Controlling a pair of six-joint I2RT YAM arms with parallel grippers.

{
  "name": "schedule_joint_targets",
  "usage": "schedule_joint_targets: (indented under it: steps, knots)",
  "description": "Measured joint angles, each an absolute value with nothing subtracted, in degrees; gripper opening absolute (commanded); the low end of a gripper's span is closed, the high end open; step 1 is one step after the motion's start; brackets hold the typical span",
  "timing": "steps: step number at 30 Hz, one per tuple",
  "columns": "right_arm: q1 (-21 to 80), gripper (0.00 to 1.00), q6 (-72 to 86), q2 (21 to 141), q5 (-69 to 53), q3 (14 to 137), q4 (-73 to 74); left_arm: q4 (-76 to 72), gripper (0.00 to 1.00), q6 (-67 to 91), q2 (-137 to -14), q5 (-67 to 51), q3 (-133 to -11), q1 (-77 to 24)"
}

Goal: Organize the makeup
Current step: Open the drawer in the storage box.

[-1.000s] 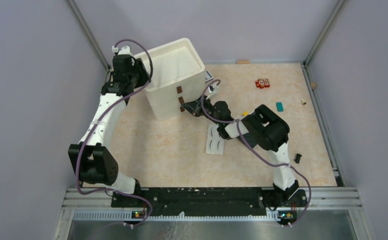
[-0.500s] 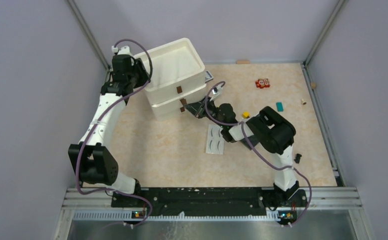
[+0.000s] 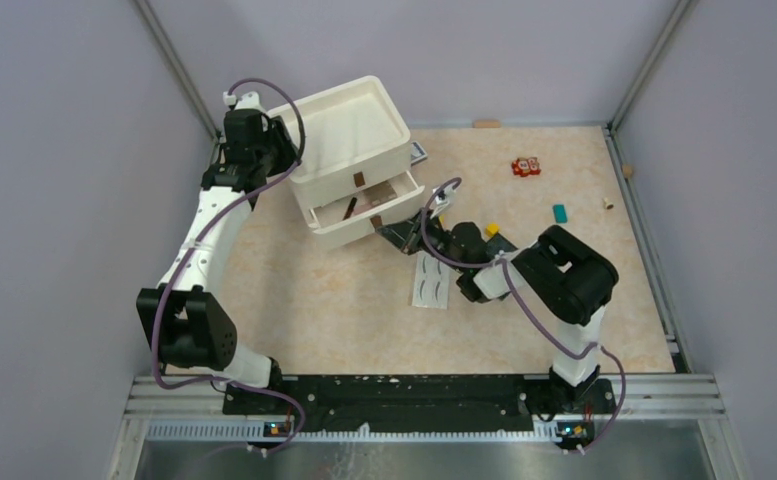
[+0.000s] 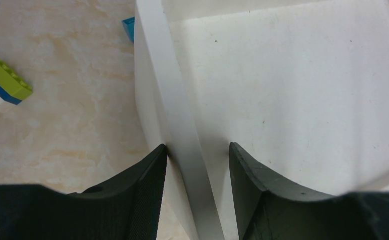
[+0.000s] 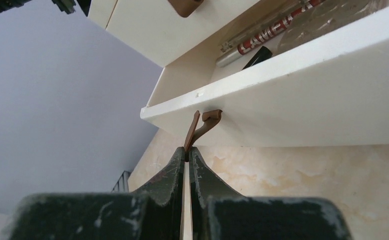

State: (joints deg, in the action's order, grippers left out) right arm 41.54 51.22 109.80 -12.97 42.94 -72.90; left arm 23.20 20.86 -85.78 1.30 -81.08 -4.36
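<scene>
A white drawer organizer (image 3: 349, 125) stands at the back left. My left gripper (image 3: 280, 137) is part open around its left wall (image 4: 179, 130), one finger outside and one inside the top tray. The lower drawer (image 3: 364, 224) is pulled partway out. My right gripper (image 3: 391, 233) is shut on that drawer's brown tab handle (image 5: 203, 123). Makeup lies inside the drawer: a silver tube with red lettering (image 5: 275, 29) and a thin black piece (image 5: 256, 56), seen from above as a black brush (image 3: 349, 208). A white false-eyelash card (image 3: 430, 280) lies flat on the table beneath my right forearm.
A yellow block (image 3: 491, 231), a teal block (image 3: 560, 212) and red blocks (image 3: 525, 166) lie to the right. A blue-grey card box (image 3: 419, 152) peeks from behind the organizer. A green, blue and white brick (image 4: 2, 82) sits left of the organizer. Metal rails border the table.
The right gripper has drawn back toward the near right with the brown handle, and the lower drawer has slid partway out of the organizer. The left gripper has stayed on the wall.
</scene>
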Motion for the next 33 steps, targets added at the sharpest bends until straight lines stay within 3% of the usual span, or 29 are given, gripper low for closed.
schedule_joint_targets:
  steps: [16,17,20,22,29,33]
  knots:
    - [44.5,0.0,45.3,96.9,-8.7,34.0,-63.2,22.6,0.58,20.8,-85.7,1.1,-80.7,-4.2]
    - [44.5,0.02,44.6,95.5,-8.3,33.7,-61.7,22.3,0.58,20.8,-85.7,1.1,-80.5,-4.2]
    - [44.5,0.29,42.5,91.7,-7.6,33.4,-56.6,22.0,0.59,20.8,-85.5,1.1,-80.2,-4.2]
    - [44.5,0.4,41.4,90.1,-7.6,33.4,-53.5,21.9,0.59,20.8,-85.3,1.1,-80.1,-4.2]
    - [44.6,0.47,37.5,82.4,-3.8,33.4,-41.5,22.3,0.59,19.7,-81.3,2.4,-77.5,-4.3]
    - [44.4,0.48,36.1,75.5,2.9,33.3,-31.5,22.7,0.54,18.5,-76.2,6.1,-76.9,-6.0]
